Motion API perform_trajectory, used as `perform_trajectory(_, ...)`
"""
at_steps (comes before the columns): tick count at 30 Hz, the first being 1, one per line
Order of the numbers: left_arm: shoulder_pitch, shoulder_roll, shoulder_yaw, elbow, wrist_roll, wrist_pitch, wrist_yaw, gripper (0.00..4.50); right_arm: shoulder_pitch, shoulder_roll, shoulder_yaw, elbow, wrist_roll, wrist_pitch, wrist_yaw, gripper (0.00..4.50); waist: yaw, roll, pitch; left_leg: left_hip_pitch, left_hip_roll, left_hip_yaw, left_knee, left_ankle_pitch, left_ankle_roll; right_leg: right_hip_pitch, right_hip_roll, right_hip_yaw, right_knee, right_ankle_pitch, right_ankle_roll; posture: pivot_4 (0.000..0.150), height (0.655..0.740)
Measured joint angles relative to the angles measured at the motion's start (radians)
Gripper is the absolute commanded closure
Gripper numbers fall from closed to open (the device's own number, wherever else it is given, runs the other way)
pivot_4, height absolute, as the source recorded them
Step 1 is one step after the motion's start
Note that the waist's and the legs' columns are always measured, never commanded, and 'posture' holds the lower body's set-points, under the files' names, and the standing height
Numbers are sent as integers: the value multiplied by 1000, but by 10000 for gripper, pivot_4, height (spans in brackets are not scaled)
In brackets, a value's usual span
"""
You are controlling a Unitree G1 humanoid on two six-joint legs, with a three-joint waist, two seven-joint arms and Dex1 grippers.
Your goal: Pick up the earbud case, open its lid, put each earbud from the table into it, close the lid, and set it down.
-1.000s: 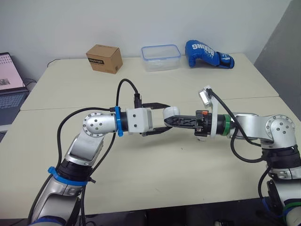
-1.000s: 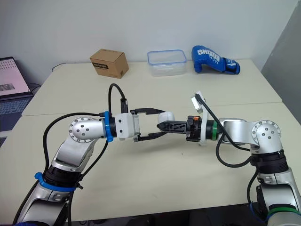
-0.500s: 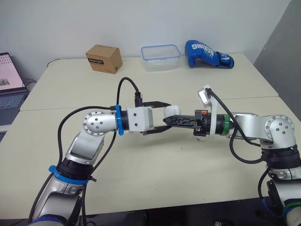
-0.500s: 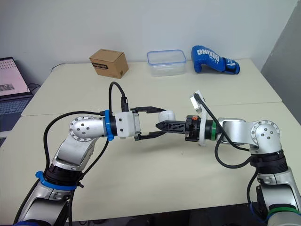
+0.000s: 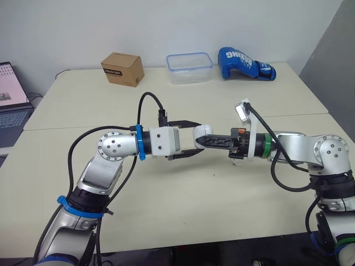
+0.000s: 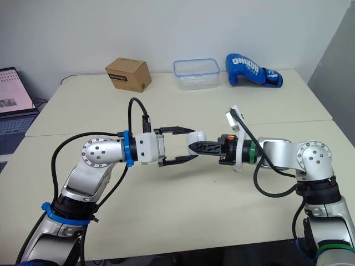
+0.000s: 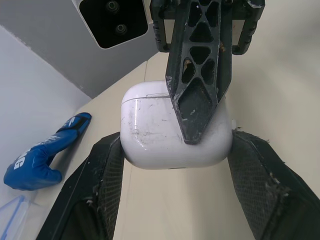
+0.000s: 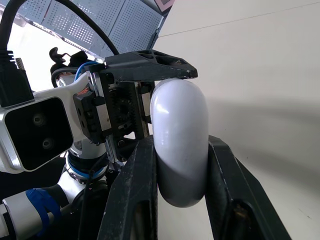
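right gripper (image 8: 182, 146) | clamped on white earbud case (image 8: 179, 131) | table (image 8: 260, 70) behind

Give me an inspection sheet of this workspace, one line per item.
Surface: pale table, seam across the middle.
Job's things: white earbud case, lid shut, held above the table; earbuds cannot be made out.
Clutter: cardboard box, clear container with a blue rim and blue boxing glove along the far edge.
Grippers: right gripper, jaws clamped on the case; left gripper, jaws also closed on the case.
Cables: left-arm cable and right-arm cable, black, looping free.
Surroundings: laptop at the robot's left; white wall behind.
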Motion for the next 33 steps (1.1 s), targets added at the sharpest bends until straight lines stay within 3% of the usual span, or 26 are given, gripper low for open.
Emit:
perform_trajectory(5,0,-3,0,-6,-8,26,0,17867,2,-1,0,0,0,-2,0,36857,0,0,0,0,0,0,0,0,0,0,0,0,0,0,0,1500,7307)
perform_trajectory(7,0,-5,0,-15,-30,67,-1,10568,4,-1,0,0,0,-5,0,36857,0,0,0,0,0,0,0,0,0,0,0,0,0,0,0,1500,7307)
perform_trajectory(11,0,-3,0,-44,-82,160,-7,186,5,5,3,-21,2,-5,2,36857,-1,0,0,0,0,0,0,0,0,0,0,0,0,0,0,1500,7307)
perform_trajectory(16,7,39,4,-86,-125,244,-27,186,5,-3,7,-24,2,-6,0,36857,-3,0,0,0,0,0,0,0,0,-1,0,0,0,0,0,1500,7307)
perform_trajectory(20,17,181,46,-111,-215,446,-94,186,3,-38,11,-27,-35,3,24,36857,-6,1,1,0,1,0,0,-2,3,-1,1,0,1,0,0,1500,7307)
perform_trajectory(25,-5,265,84,-94,-335,699,-149,186,-68,-95,53,-79,-294,57,221,36857,-5,2,1,0,0,-1,0,-2,4,-1,1,-1,1,0,1,1500,7307)
perform_trajectory(33,-171,273,0,-28,-329,901,-158,186,-186,-210,271,-243,-833,-15,660,36857,-6,1,2,-1,0,-1,0,0,0,-2,2,-1,0,-1,2,1500,7307)
